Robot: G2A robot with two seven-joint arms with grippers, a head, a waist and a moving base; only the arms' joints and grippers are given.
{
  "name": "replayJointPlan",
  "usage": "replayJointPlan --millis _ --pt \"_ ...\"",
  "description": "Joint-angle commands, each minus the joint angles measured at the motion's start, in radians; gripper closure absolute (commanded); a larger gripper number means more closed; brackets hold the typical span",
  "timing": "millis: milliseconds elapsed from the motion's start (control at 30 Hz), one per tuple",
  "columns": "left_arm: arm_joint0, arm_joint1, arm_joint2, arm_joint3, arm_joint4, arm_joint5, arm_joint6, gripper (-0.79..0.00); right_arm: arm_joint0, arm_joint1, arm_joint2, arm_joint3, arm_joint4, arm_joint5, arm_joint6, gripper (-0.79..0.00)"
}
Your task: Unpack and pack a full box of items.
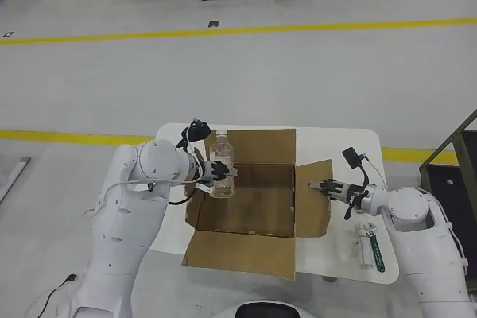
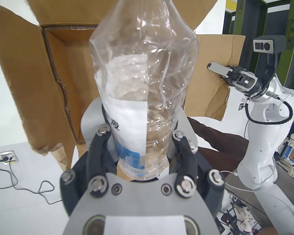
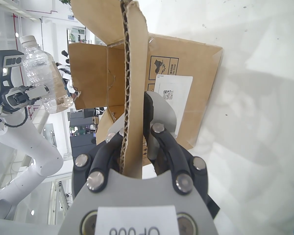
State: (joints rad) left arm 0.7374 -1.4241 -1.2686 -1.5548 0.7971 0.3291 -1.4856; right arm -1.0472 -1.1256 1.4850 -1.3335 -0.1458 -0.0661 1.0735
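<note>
- The left end effector (image 1: 222, 171) (image 2: 140, 133) is clamped on a clear plastic bottle (image 1: 222, 151) (image 2: 144, 74) (image 3: 42, 74). Its fingers (image 2: 101, 145) pinch the labelled lower half (the walls look dented).
- The bottle's long axis runs crosswise to those fingers and lies roughly level. The white cap points away from the robot, toward the far flap (image 1: 258, 145), and the base points back toward the robot.
- The bottle hangs in the air just over the left rim of the open cardboard box (image 1: 262, 173) (image 2: 56, 57) (image 3: 198, 74), without touching it.
- Right under this end effector stands the box's left flap (image 1: 197, 208), which has a ragged edge.
- Across the opening from it, the right end effector (image 1: 314, 186) (image 2: 214, 67) (image 3: 134, 123) is closed on the right flap (image 1: 314, 208) (image 2: 210, 94) (image 3: 134, 50). The cardboard is sandwiched between its pads (the flap sticks out nearly level from the box's right wall).
- Behind the right end effector, beside its arm, a green-handled item (image 1: 376, 253) lies on the white desk (image 1: 350, 143). I cannot tell what it is.
</note>
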Motion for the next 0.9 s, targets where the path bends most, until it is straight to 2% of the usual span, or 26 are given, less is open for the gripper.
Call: replayJointPlan --millis 0,200,467,700,867 --pt "0.022 0.0 0.012 0.008 -0.025 -0.015 0.021 0.0 -0.01 0.0 -0.008 -0.019 -0.009 -0.007 -0.015 0.0" --pt "0.029 -0.007 0.095 0.077 -0.06 -0.042 0.033 0.0 -0.025 0.004 -0.028 -0.057 -0.024 0.008 -0.044 0.0" --pt "-0.015 -0.023 0.213 0.295 -0.027 -0.034 0.084 0.0 -0.029 0.01 -0.04 -0.071 -0.041 0.019 -0.056 0.0" --pt "-0.068 -0.043 0.291 0.477 -0.037 -0.024 0.083 0.0 -0.016 0.017 -0.054 -0.073 -0.058 0.041 -0.03 0.0" --pt "-0.106 -0.058 0.325 0.561 -0.037 -0.014 0.14 0.0 0.0 0.02 -0.071 -0.074 -0.063 0.054 -0.016 0.0"
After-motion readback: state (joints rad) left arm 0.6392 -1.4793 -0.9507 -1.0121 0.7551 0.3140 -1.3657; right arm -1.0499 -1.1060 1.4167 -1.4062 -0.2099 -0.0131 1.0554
